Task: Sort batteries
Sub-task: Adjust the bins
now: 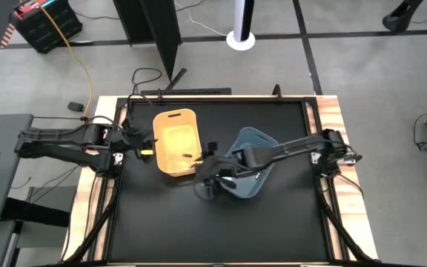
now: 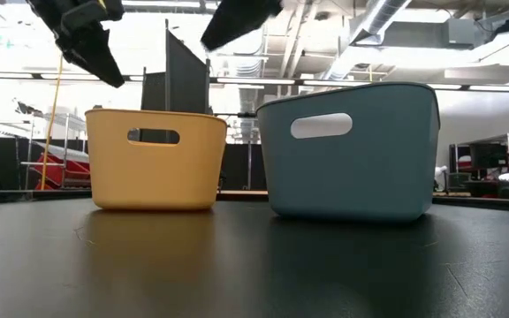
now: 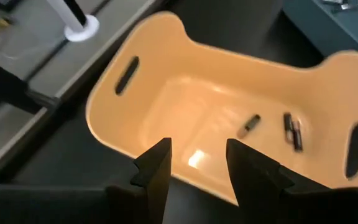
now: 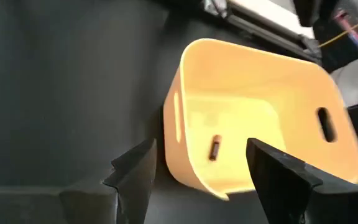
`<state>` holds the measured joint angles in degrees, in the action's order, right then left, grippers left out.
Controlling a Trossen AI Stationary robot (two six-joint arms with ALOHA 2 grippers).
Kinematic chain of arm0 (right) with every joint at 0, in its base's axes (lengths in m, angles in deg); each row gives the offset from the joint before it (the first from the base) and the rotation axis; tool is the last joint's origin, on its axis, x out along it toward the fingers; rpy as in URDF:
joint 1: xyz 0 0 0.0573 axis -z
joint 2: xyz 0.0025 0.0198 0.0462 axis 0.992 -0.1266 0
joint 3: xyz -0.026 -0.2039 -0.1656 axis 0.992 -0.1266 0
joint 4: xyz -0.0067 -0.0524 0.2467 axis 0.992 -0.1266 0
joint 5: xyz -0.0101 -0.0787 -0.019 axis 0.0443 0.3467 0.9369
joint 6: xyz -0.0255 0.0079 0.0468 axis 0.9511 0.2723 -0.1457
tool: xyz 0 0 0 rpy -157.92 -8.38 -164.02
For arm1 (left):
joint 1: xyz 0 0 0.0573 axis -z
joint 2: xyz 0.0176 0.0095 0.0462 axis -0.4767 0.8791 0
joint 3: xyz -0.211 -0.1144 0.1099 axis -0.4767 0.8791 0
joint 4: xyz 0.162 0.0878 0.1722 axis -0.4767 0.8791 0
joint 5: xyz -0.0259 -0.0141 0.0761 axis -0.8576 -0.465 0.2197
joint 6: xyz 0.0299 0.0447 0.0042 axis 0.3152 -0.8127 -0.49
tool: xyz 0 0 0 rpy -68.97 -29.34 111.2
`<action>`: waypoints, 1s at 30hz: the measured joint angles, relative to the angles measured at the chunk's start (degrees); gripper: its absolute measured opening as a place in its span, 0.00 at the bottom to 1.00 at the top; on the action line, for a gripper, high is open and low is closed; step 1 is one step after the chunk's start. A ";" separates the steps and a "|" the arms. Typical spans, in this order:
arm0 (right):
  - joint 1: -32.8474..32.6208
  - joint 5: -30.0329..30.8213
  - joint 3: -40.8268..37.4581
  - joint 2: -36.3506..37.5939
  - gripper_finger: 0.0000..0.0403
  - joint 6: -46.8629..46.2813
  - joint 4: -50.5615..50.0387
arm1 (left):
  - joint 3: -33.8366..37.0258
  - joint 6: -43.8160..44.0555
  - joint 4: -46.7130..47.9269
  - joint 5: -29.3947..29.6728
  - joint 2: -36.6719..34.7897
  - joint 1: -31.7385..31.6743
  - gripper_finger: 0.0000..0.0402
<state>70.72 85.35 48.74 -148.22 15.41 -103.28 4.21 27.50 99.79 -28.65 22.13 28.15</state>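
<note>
A yellow bin and a blue bin stand side by side mid-table. Dark batteries lie on the yellow bin's floor; the right wrist view shows one dark battery. My left gripper hovers open at the yellow bin's left rim, holding nothing. My right arm reaches across the blue bin, and my right gripper is open and empty, raised near the yellow bin's near right corner. In the low view both grippers hang above the bins.
The bins stand on a black mat with bare room toward the near edge. The right arm covers much of the blue bin's inside. Black cables trail off the far left corner. Wooden table edges frame the mat.
</note>
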 joint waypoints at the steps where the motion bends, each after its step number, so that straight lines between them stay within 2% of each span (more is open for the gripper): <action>1: 0.45 -0.50 0.62 -1.08 0.66 0.09 0.32 | 0.00 0.34 0.84 -0.98 -0.33 0.00 0.37; 7: 2.52 -2.30 5.78 -7.49 0.65 0.48 0.11 | 1.81 2.24 2.58 -1.44 -2.06 0.02 0.37; 11: 3.56 -6.23 10.46 -11.82 0.60 0.45 -3.18 | 4.61 3.09 2.03 -1.51 -3.64 0.02 0.37; 15: 3.64 -6.71 14.77 -16.28 0.54 0.17 -7.60 | 7.44 3.26 0.68 -2.53 -5.71 0.02 0.37; 21: 4.90 -6.73 21.08 -22.12 0.51 -0.84 -12.01 | 8.89 3.43 -0.43 -2.91 -7.70 0.02 0.37; 26: 5.34 -6.71 25.16 -24.75 0.47 -1.55 -15.90 | 9.64 3.00 -1.35 -3.61 -8.69 0.03 0.37; 30: 4.92 -6.71 26.08 -24.91 0.39 -2.70 -17.57 | 9.79 2.74 -1.82 -4.13 -8.95 0.04 0.37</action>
<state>75.64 78.64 74.82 -173.13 12.70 -120.85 14.00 30.23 97.97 -32.78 13.18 28.20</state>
